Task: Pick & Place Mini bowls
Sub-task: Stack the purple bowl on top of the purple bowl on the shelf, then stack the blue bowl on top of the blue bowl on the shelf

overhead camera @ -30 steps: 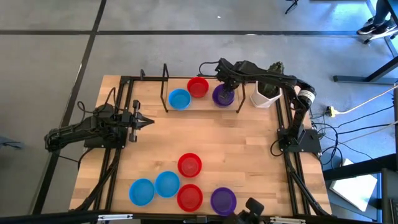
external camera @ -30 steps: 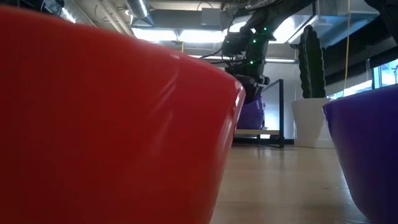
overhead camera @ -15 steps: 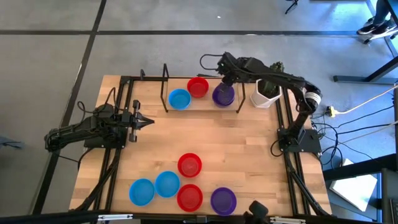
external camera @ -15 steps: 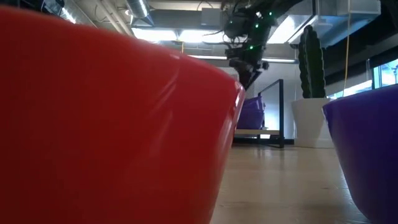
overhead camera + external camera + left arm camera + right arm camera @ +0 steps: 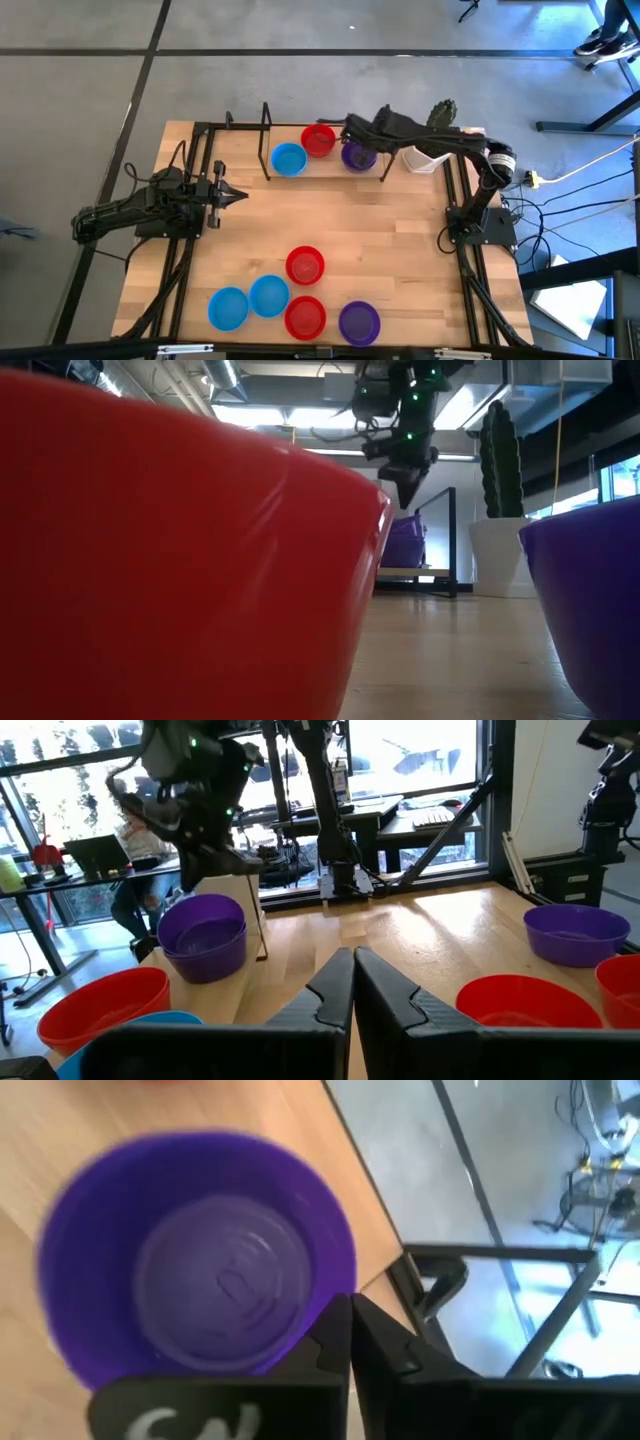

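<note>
While R gripper (image 5: pixel 349 124) hangs over the far edge w/ fingers pressed together, holding nothing, the purple bowl (image 5: pixel 358 154) sits just beneath and beside it, inside the black frame (image 5: pixel 266 130) next to a red bowl (image 5: pixel 318 140) and blue bowl (image 5: pixel 288 159). White pot (image 5: pixel 428 155) stands close on the right side. Mid-table wood (image 5: pixel 370 230) is bare, open room. Near edge: two blue, two red, one purple bowl (image 5: pixel 359 322) clustered. No legible writing. L gripper (image 5: pixel 238 196) waits at left edge, fingers shut, empty.
</note>
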